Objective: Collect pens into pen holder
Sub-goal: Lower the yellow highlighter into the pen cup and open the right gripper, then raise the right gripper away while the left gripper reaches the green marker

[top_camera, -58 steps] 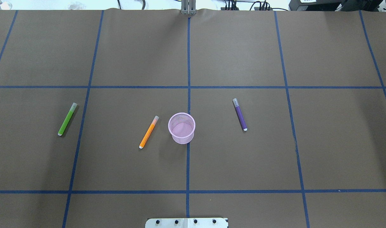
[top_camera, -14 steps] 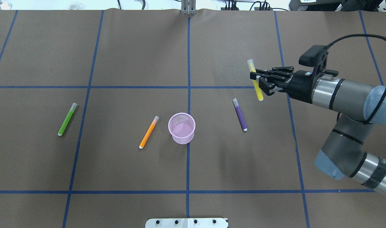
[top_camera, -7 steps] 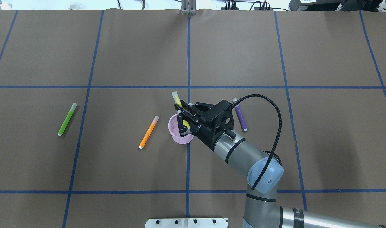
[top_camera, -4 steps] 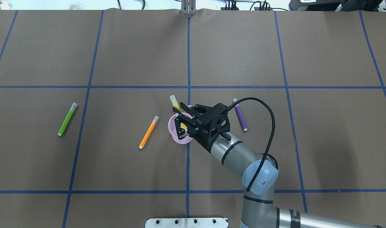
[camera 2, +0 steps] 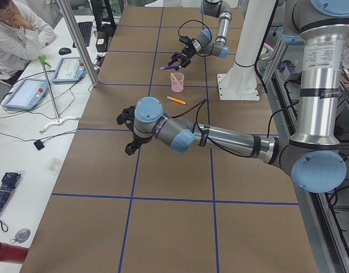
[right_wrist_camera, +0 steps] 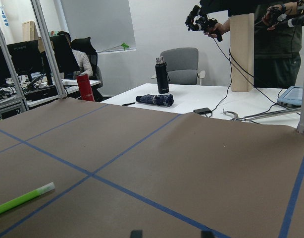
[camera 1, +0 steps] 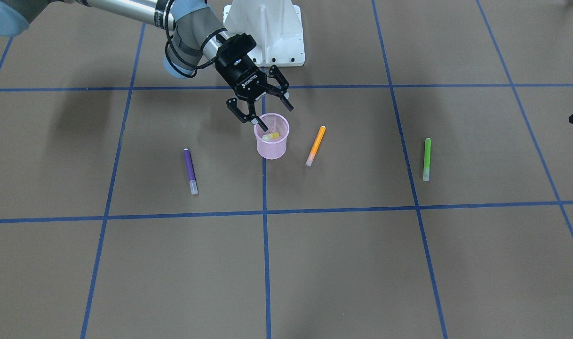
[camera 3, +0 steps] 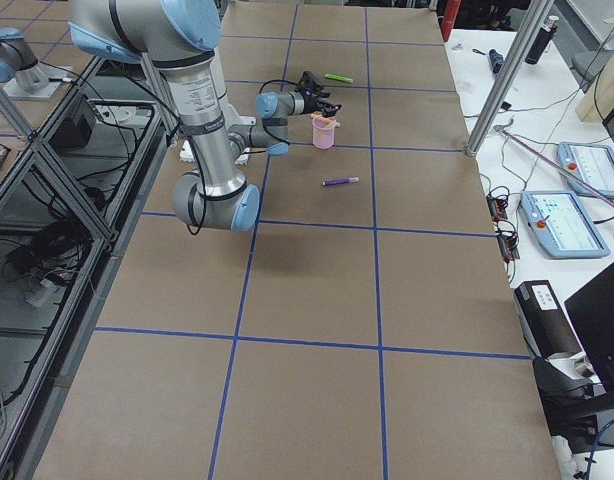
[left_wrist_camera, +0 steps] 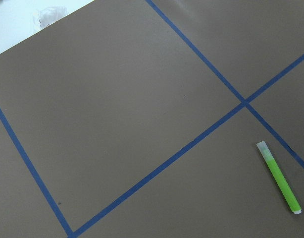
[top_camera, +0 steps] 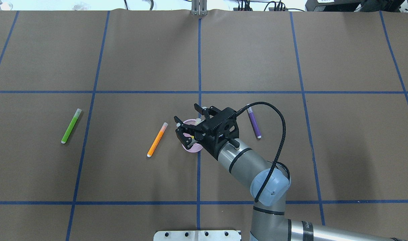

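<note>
**Counter** [camera 1: 343,263]: brown paper surface, gridded with blue tape lines; carries everything below.

**Right arm** [top_camera: 244,160]: reaches in to the centre of the counter. The right jaws hang directly over the pen holder, spread wide and gripping nothing, with both finger tips above the rim.

**Left arm** [camera 2: 220,136]: stretched high over the counter at the robot's left end, well apart from the pen holder. The left jaws are spread and empty.

**Pen holder** [camera 1: 271,149]: pale pink mesh cup, upright on the centre tape line.

**Yellow pen** [camera 1: 271,136]: inside the pen holder, leaning, its upper end at the rim.

**Orange pen** [camera 1: 315,145]: flat on the counter, just beside the pen holder on the robot's left.

**Purple pen** [camera 1: 189,170]: flat on the counter, on the robot's right of the pen holder.

**Green pen** [camera 1: 427,158]: flat on the counter, farthest out on the robot's left.
</note>
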Controlling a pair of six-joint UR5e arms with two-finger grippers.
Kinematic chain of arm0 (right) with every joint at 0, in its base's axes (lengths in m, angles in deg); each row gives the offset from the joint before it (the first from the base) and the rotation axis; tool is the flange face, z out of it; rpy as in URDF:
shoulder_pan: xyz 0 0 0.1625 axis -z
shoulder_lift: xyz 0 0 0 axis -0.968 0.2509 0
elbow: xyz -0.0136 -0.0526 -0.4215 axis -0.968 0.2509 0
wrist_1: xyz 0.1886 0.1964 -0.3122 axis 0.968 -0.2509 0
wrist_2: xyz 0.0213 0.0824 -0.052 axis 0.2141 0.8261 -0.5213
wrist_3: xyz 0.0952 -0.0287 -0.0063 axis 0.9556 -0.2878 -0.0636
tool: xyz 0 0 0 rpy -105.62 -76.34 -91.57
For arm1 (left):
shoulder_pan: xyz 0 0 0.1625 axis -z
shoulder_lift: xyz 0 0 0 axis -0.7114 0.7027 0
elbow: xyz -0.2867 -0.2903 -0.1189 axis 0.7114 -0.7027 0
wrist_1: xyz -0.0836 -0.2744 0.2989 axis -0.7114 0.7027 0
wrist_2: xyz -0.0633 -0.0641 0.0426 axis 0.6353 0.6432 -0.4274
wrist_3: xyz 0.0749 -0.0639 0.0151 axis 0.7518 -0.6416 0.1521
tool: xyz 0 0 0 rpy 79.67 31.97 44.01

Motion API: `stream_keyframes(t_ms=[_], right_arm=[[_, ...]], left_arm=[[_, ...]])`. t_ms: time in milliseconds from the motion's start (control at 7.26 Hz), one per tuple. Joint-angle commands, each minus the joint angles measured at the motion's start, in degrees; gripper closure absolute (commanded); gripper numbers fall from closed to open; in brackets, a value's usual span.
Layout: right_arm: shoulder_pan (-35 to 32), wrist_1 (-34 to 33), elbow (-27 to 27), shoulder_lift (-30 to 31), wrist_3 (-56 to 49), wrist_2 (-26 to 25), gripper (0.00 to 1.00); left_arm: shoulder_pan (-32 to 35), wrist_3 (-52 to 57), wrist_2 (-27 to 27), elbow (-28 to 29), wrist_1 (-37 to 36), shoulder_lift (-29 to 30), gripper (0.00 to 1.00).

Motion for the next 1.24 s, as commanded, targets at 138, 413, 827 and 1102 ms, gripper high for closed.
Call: stream_keyframes(t_ms=[138, 413, 827, 1102], right_arm=[[-3.9, -24.5, -11.8, -0.2, 13.3, 5.8, 0.02], [-10.7, -39.2, -15.8, -0.1, 20.6, 16.9, 0.02], [-33.0, -54.9, -16.2, 2.6, 20.0, 53.2, 0.02], [-41.0, -55.4, -16.4, 8.4, 13.3, 63.1, 0.01]], left_arm=[[-4.5, -7.0, -0.2, 0.0, 2.8, -0.1, 0.0], [-8.4, -15.7, -0.4, 0.0, 6.9, -0.3, 0.0], [-16.4, -30.7, -1.9, 0.0, 11.0, -0.3, 0.0], [-26.7, -37.5, -16.7, 0.1, 11.2, 0.1, 0.0]])
